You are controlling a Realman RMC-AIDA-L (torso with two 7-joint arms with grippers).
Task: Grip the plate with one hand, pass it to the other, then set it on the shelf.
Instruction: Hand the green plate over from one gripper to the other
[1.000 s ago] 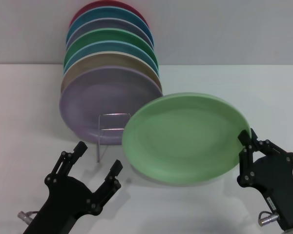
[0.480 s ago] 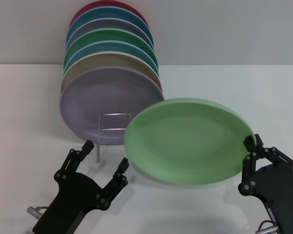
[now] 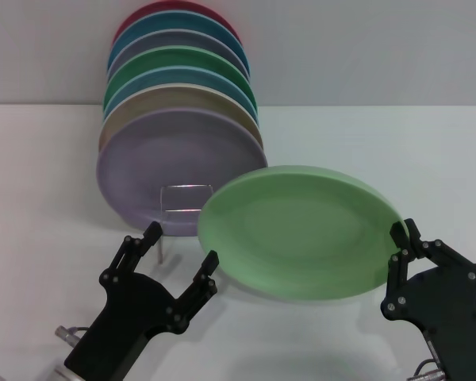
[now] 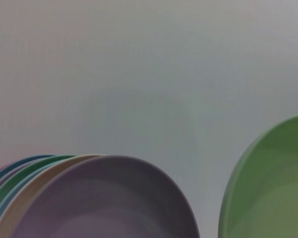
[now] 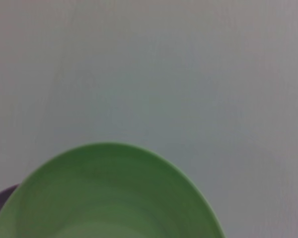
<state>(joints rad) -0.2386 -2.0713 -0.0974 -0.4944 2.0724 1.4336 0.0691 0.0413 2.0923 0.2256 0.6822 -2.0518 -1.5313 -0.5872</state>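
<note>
While right claw [image 3: 402, 232] grips, plate [image 3: 301, 232] nears left claw [image 3: 182, 246].

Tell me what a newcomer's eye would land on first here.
First, the pale green plate, held tilted off the table by the right gripper clamped on its rim. Next, the colourful row of plates standing on edge behind it, a lilac one in front. The left gripper sits open beside the green plate's near edge.

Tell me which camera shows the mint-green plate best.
The head view: the whole plate shows, held at its rim by the right hand, with the open left hand close by. The left wrist view catches only one edge, the right wrist view only its upper part.
</note>
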